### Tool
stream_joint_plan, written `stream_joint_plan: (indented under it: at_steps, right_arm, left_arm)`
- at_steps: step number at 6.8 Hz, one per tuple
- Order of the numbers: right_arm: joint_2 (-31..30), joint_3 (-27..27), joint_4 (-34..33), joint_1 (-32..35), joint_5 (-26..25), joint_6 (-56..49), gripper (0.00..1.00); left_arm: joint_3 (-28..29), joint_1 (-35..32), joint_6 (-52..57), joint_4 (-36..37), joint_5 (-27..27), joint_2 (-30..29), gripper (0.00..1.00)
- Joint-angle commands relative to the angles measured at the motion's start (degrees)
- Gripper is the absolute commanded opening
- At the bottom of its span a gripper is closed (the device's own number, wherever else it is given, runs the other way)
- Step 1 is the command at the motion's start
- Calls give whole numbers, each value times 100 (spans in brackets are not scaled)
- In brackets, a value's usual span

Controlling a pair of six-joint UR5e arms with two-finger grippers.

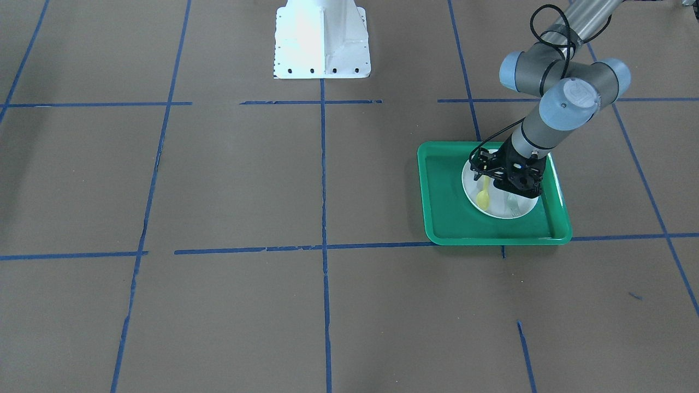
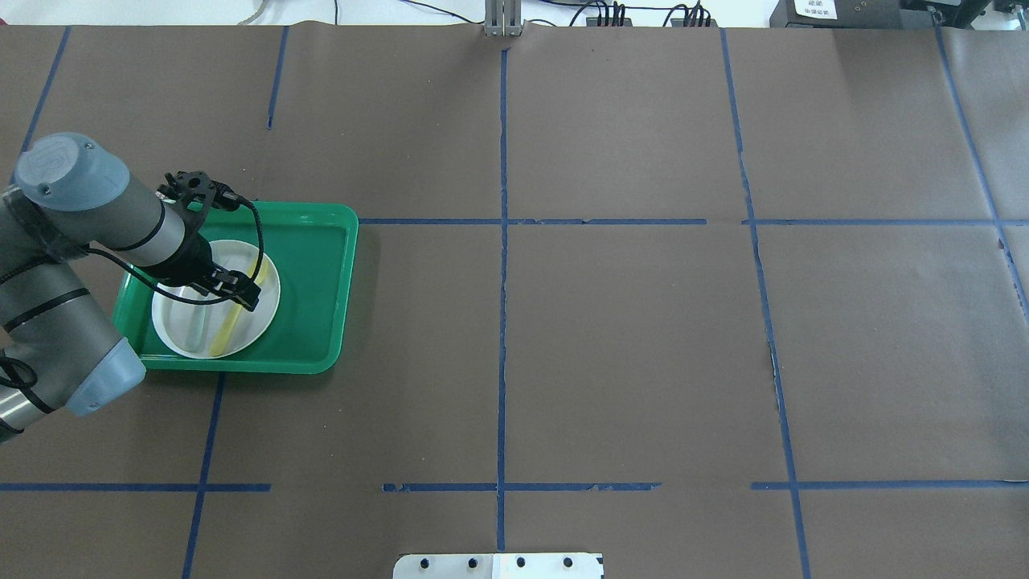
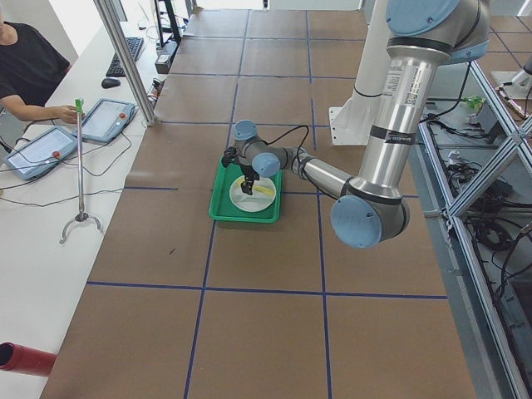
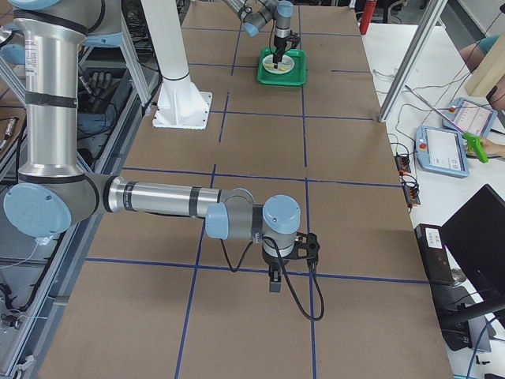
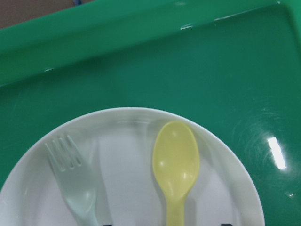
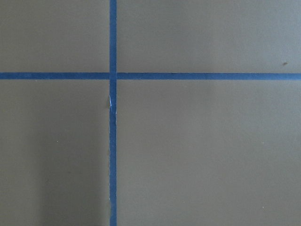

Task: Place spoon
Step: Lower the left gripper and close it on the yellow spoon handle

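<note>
The yellow spoon (image 5: 175, 160) lies flat on the white plate (image 5: 127, 183), bowl toward the tray's rim, beside a pale grey-green fork (image 5: 70, 179). The plate sits in the green tray (image 2: 313, 273). My left gripper (image 2: 243, 291) hangs low over the plate, above the spoon's handle (image 2: 227, 323). In the left wrist view its two dark fingertips just show at the bottom edge, wide apart on either side of the handle, so it is open. My right gripper (image 4: 273, 283) shows only in the exterior right view, over bare table; I cannot tell its state.
The tray (image 1: 448, 185) sits on brown paper marked with blue tape lines. The white robot base (image 1: 322, 41) stands at the table's middle edge. An operator sits at a side desk with tablets (image 3: 50, 141).
</note>
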Motion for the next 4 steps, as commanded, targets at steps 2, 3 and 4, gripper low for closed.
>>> stream_joint_plan:
  at_steps: [2,3,4]
  right_arm:
    - [0,0,0,0,0,0,100]
    - [0,0,0,0,0,0,100]
    - [0,0,0,0,0,0,100]
  left_arm:
    - [46,77,-14,8,15,-25,63]
    - [46,78,-22,8,-37,-25,44]
    - [55,78,-31,17,-38,-25,39]
